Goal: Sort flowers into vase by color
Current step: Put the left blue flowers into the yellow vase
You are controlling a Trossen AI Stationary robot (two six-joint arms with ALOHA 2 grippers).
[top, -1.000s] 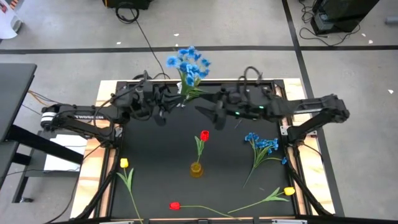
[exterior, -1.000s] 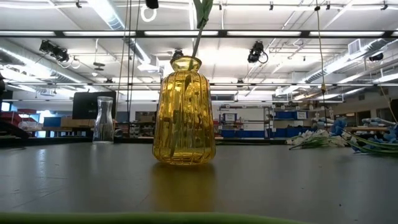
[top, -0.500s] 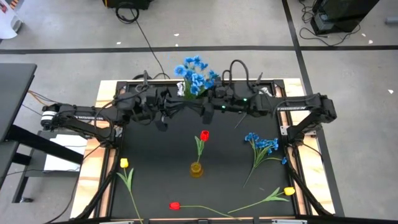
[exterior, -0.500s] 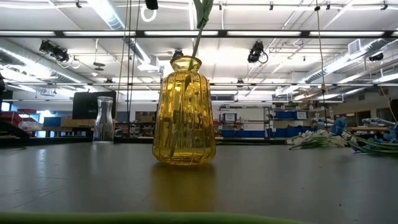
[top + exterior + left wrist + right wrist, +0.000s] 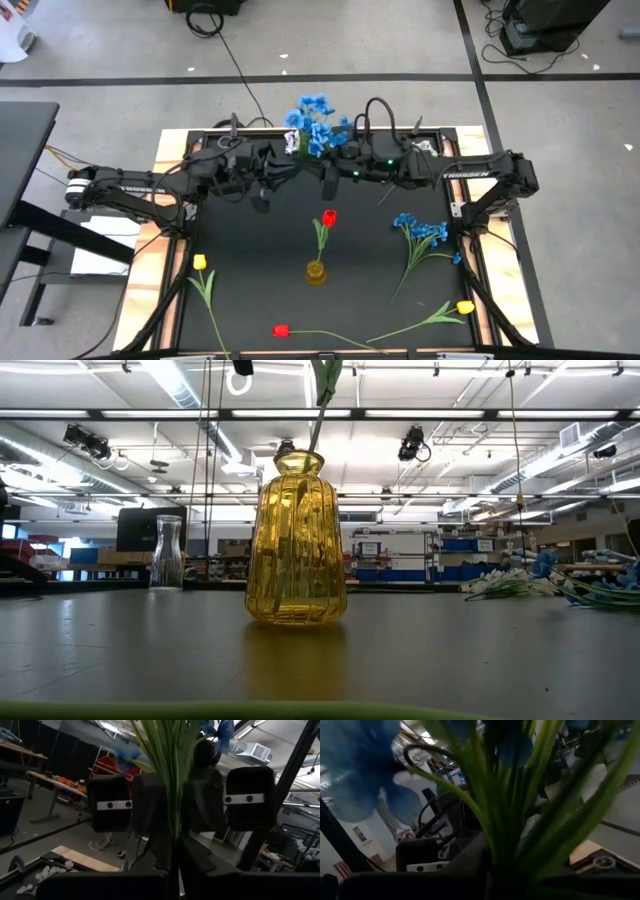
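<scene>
Both grippers are meeting at the counter's far edge: the left gripper [image 5: 275, 168] is pinching the blue spray [image 5: 314, 123] upright, and the right gripper [image 5: 322, 172] is clamping its stem too. Opposing pulls could snap it.

An overhead camera looks straight down on the whole worktop [image 5: 250, 250]. A low camera sits at worktop height, level, close to the yellow vase [image 5: 296, 540], seen small from above. Both wrist cameras press close against the same blue spray [image 5: 316, 124].
</scene>
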